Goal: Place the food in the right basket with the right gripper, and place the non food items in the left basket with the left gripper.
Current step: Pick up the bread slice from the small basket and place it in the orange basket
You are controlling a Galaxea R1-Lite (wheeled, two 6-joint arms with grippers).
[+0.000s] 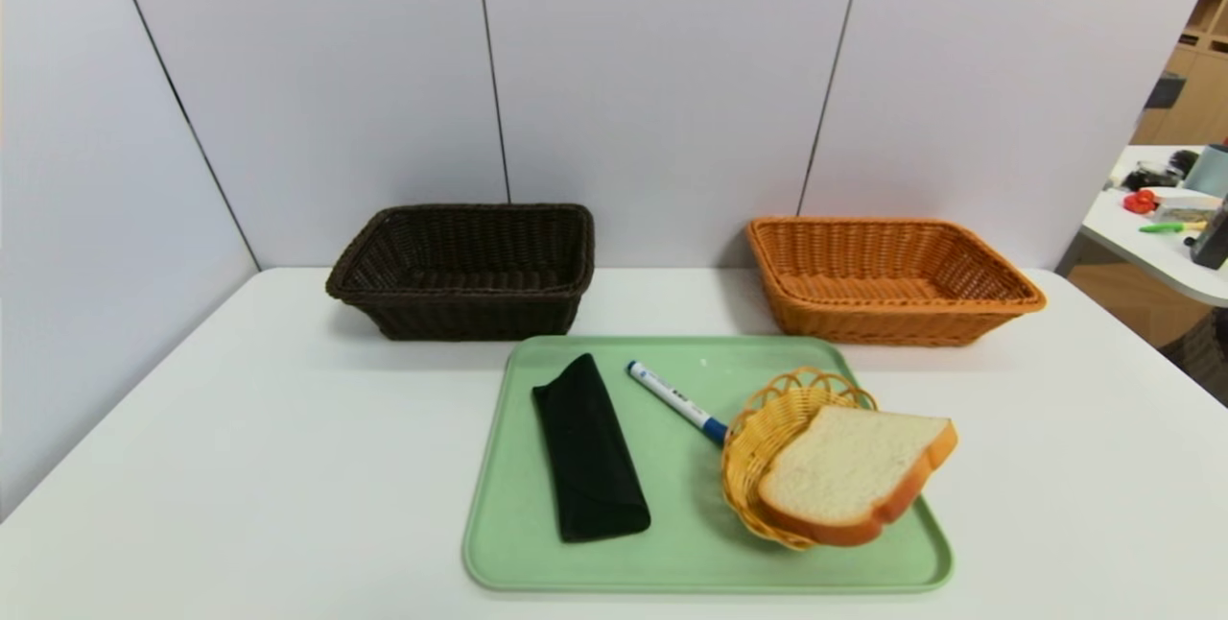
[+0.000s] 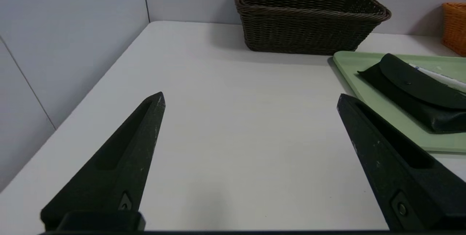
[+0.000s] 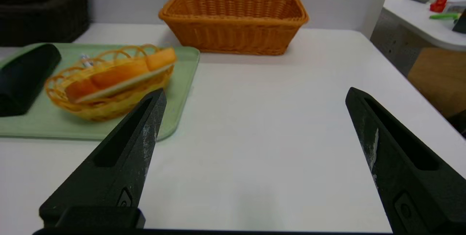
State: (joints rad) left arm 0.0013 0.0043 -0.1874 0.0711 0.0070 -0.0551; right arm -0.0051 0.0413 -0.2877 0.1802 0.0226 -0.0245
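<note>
A green tray [image 1: 863,567] near the table's front holds a black pouch [image 1: 587,452], a blue-and-white marker [image 1: 676,399] and a small yellow wicker dish [image 1: 758,447] with a bread slice [image 1: 849,481] leaning in it. Behind stand a dark brown basket [image 1: 465,270] on the left and an orange basket [image 1: 887,279] on the right. Neither gripper shows in the head view. My left gripper [image 2: 250,98] hangs open over bare table left of the tray, pouch [image 2: 418,93] beside it. My right gripper [image 3: 255,95] is open over bare table right of the tray, bread [image 3: 120,73] to its side.
White wall panels close off the back and left of the table [image 1: 240,466]. A second table [image 1: 1166,250] with small items stands at the far right, beyond the table's right edge.
</note>
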